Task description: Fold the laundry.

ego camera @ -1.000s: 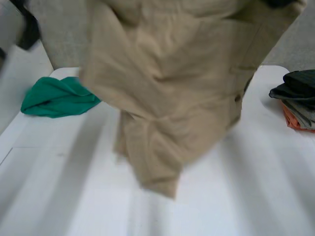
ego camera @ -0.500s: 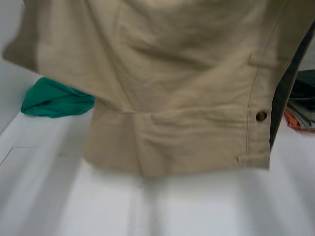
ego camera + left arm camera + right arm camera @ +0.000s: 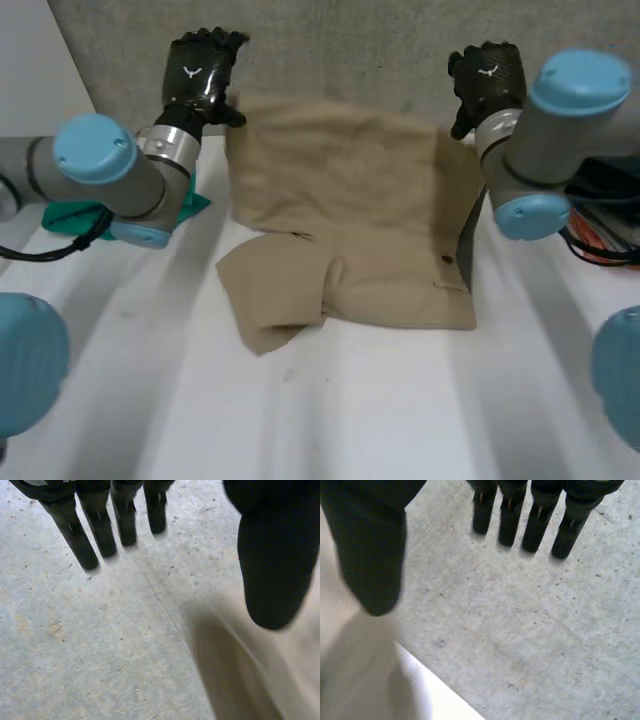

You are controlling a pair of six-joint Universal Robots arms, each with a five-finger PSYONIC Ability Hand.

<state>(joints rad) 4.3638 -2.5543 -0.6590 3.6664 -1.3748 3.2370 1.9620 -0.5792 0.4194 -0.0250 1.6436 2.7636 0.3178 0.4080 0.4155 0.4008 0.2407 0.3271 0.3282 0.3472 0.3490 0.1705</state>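
Head view. A beige woven-cloth garment (image 3: 350, 220) with a small dark button (image 3: 446, 260) near its right edge is still dropping at the centre of the frame onto the white table (image 3: 350, 410). Its far edge is still in the air by the hands, and one flap is folded over at its lower left. The black left hand (image 3: 200, 75) stands at the upper left, at the garment's far left corner. The black right hand (image 3: 487, 78) stands at the upper right, at the far right corner. A crumpled green cloth (image 3: 70, 218) lies at the left edge, partly hidden by the left arm. A stack of folded clothes (image 3: 610, 190) sits at the right edge behind the right arm.

Left wrist view. The fingers (image 3: 95, 530) are straight and set well apart from the thumb in front of the grey speckled wall (image 3: 100, 645). They hold nothing, and the beige cloth lies beneath the thumb.

Right wrist view. The fingers (image 3: 535, 520) are likewise straight and wide of the thumb, grasping nothing. Cloth and a strip of table edge lie below the thumb.
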